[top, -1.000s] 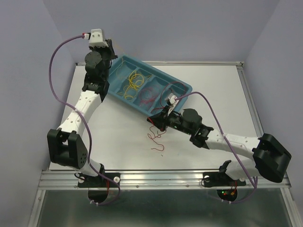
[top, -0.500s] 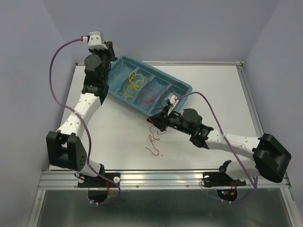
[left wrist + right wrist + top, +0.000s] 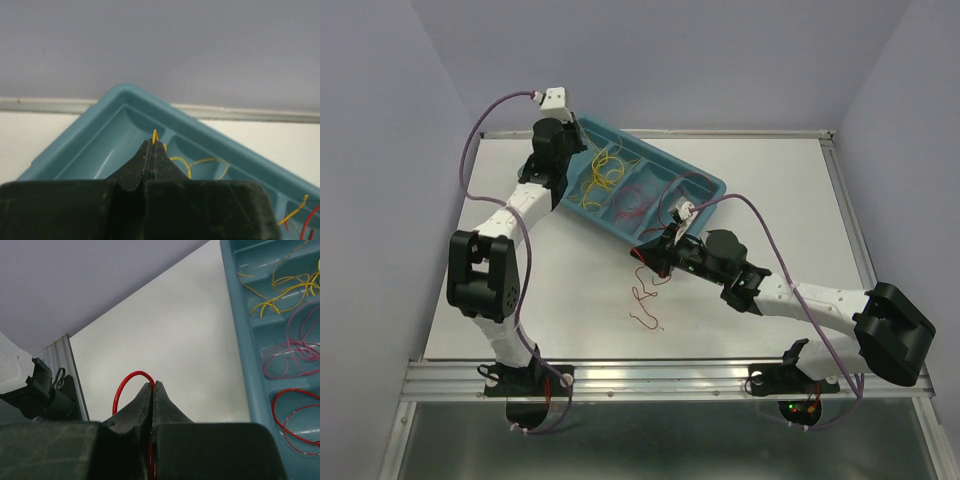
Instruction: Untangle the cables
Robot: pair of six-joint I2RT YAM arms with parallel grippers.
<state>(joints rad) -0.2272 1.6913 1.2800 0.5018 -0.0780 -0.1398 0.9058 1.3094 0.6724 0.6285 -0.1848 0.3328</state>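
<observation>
A teal tray [image 3: 712, 185] holds loose yellow wires [image 3: 605, 170], pink wires [image 3: 635, 202] and red wires in separate compartments. My left gripper [image 3: 568, 180] is over the tray's left end. In the left wrist view it [image 3: 152, 146] is shut on a yellow wire [image 3: 155, 135] that loops just past the tips. My right gripper [image 3: 646, 256] is just in front of the tray, above the table. In the right wrist view it [image 3: 153, 385] is shut on a red wire [image 3: 125, 382] that arches out of the tips. The rest of this red wire [image 3: 645, 300] trails onto the table.
The right wrist view shows the tray wall [image 3: 241, 335] at its right, with yellow wires [image 3: 280, 290], pink wires [image 3: 295, 352] and red wires [image 3: 295, 415] inside. Thick purple cables [image 3: 780, 245] run along both arms. The table's metal rail [image 3: 660, 378] lies at the near edge.
My left arm has swung to the right, bringing its gripper over the tray's left end. The right gripper has stayed put, and the trailing red wire has shifted slightly.
</observation>
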